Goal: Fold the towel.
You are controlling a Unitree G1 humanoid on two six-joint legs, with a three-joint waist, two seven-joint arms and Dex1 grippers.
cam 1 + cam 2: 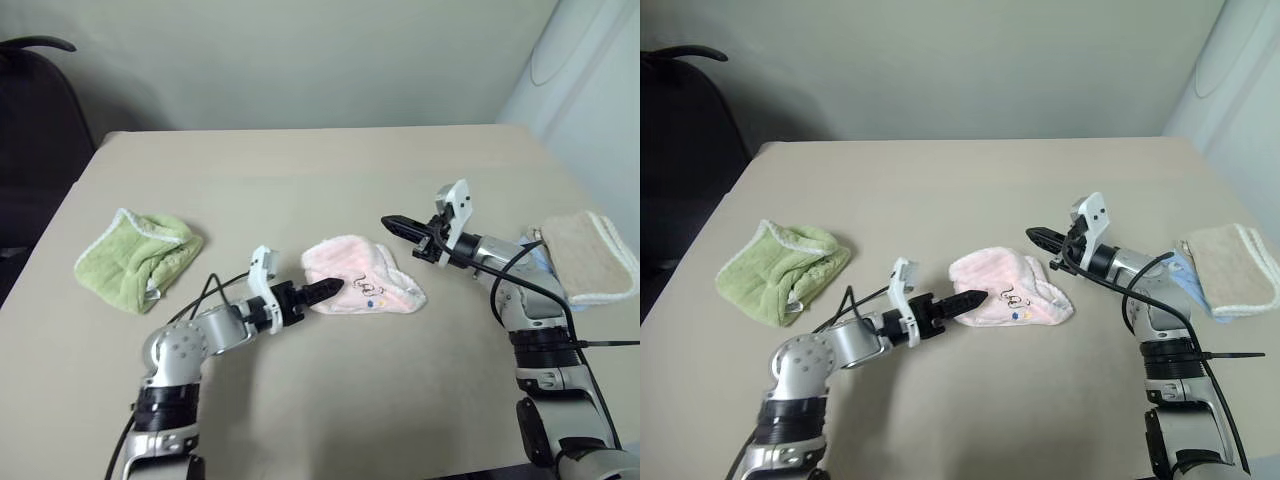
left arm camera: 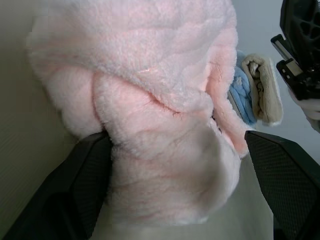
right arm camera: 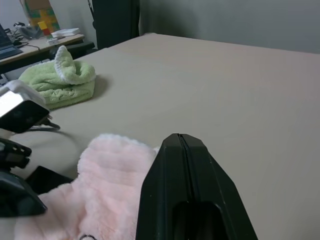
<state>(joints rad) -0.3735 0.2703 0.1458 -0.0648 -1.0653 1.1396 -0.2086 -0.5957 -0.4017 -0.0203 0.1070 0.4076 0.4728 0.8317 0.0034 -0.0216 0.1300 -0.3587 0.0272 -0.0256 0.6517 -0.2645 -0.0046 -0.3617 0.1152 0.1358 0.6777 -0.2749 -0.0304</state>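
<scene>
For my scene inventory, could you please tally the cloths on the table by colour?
Pink: 1, the towel
Green: 1, the green cloth
Beige: 1, the beige towel
Blue: 1, the blue cloth, tucked beside the beige towel
Total: 4

Lime-green terry cloth (image 1: 139, 259), bunched in a loose heap with white trim, on the left part of the beige table (image 1: 300, 170). Beige ribbed towel (image 1: 590, 255), folded, at the table's right edge, lying over a pale blue cloth (image 1: 1193, 283). Dark chair (image 1: 35, 110) beyond the far left corner. Pale wall (image 1: 300, 60) behind.
</scene>
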